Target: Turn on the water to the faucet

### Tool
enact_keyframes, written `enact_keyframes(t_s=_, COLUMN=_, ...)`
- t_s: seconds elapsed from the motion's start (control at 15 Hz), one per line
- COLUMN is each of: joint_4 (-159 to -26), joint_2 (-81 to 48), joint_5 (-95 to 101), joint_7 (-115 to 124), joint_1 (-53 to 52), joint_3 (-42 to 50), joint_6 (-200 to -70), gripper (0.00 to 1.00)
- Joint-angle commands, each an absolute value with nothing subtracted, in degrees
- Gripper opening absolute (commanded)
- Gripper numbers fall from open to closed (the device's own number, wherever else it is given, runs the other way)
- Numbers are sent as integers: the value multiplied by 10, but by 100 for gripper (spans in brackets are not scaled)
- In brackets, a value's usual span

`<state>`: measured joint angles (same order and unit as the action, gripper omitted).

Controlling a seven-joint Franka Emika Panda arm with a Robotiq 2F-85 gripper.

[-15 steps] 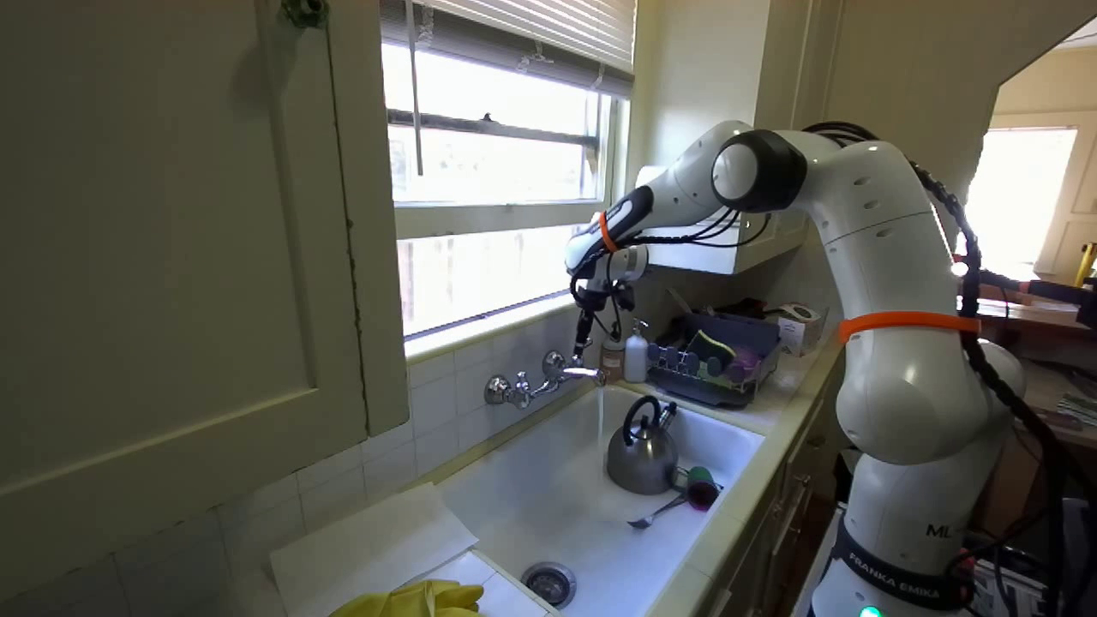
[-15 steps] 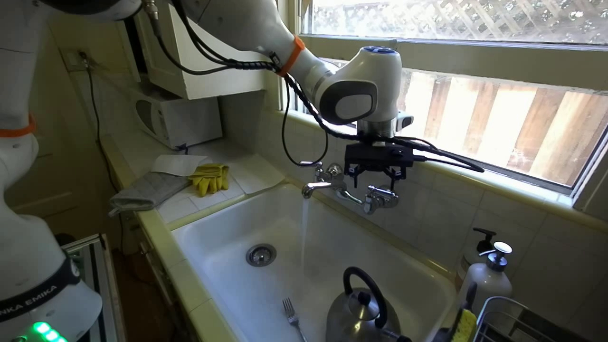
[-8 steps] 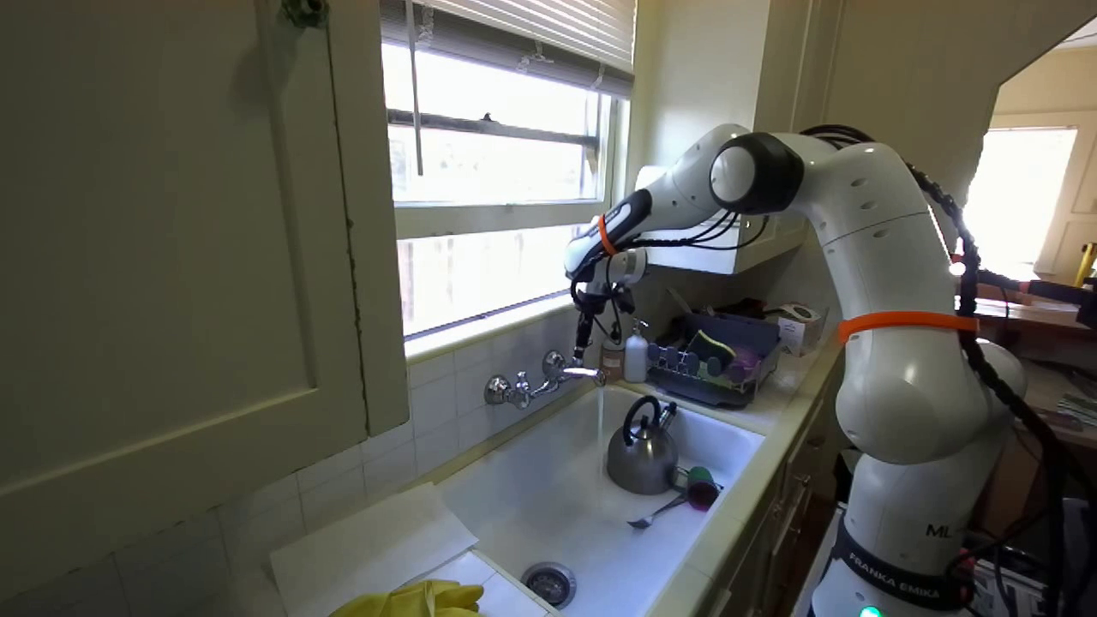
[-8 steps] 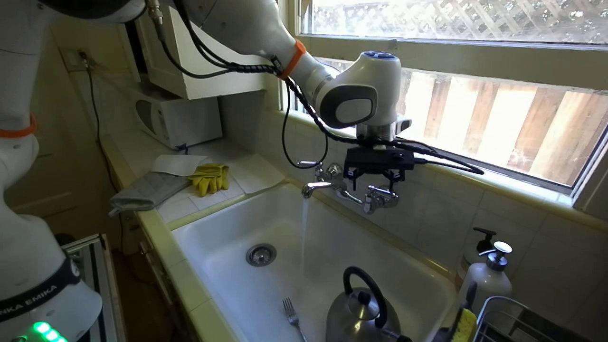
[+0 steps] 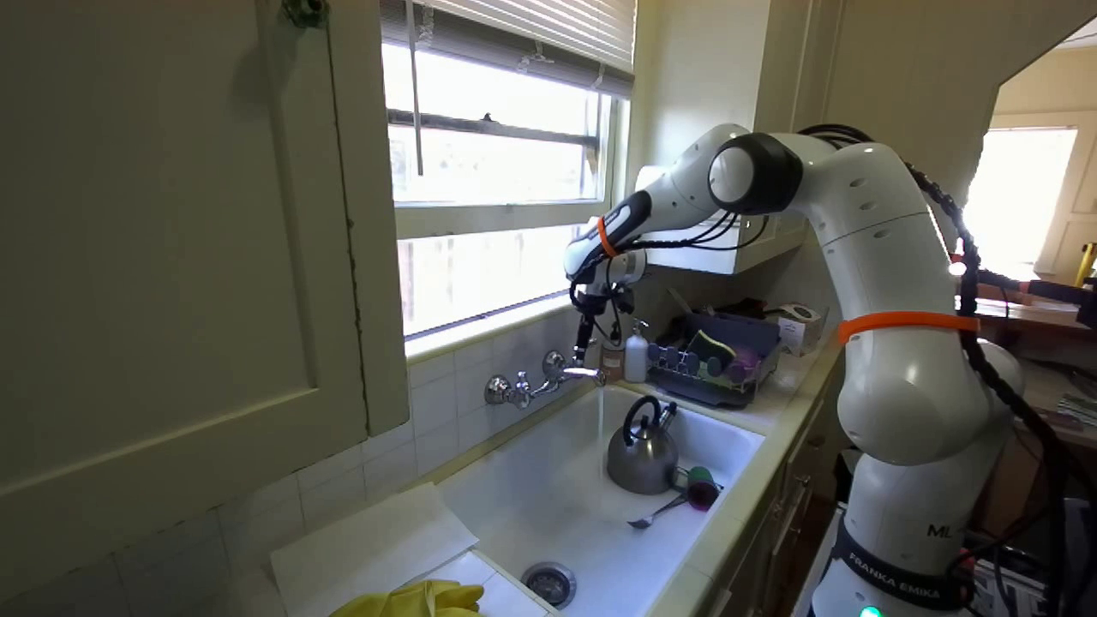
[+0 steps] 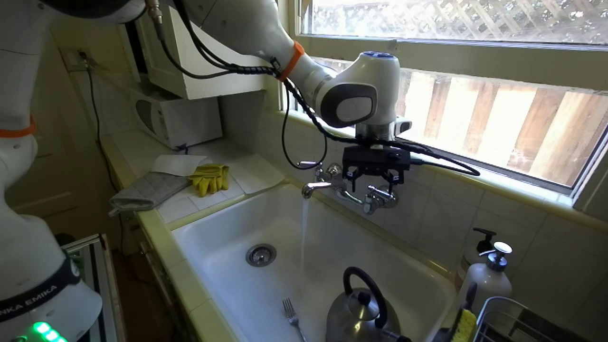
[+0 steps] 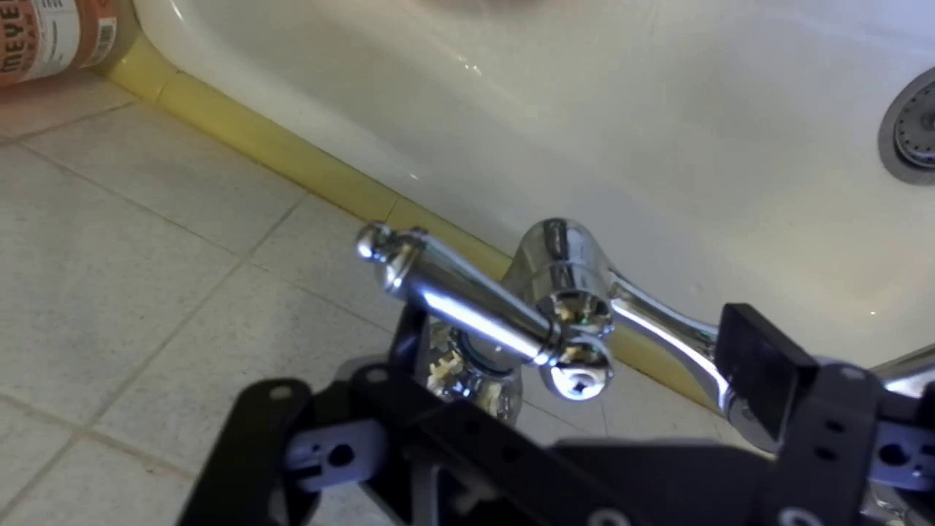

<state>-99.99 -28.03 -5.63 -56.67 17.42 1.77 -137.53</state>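
Note:
The faucet is a small chrome tap on the tiled wall over the sink; it shows in both exterior views (image 5: 585, 374) (image 6: 317, 186) and in the wrist view (image 7: 562, 267). A thin stream of water (image 6: 304, 225) falls from its spout into the white basin; it also shows in an exterior view (image 5: 601, 424). My gripper (image 6: 372, 186) is open above the near handle in that view. In the wrist view, my gripper (image 7: 584, 347) has its fingers wide apart. The chrome lever (image 7: 475, 296) crosses in front of one fingertip; contact cannot be told. The other finger overlaps the faucet's pipe.
The white sink (image 6: 213, 266) holds a silver kettle (image 5: 643, 458) and a fork (image 6: 291, 313). Soap bottles (image 6: 487, 280) and a dish rack (image 5: 720, 356) stand beside it. Yellow gloves (image 6: 209, 178) lie on the counter. The window sill is close behind the gripper.
My gripper has sunk slightly toward the handle and shifted very slightly toward the spout. It stays open. The water runs in all the frames.

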Motion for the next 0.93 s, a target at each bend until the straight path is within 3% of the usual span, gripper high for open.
enact_keyframes(t_s=0.0, joint_4=-1008, joint_2=-278, joint_5=-23, joint_7=-503, joint_1=160, joint_3=40, joint_6=-1326, gripper=100)
enact_keyframes(t_s=0.87, joint_4=-1001, joint_2=-273, joint_5=-34, joint_7=-345, joint_1=163, joint_3=31, joint_6=-1303, gripper=100)
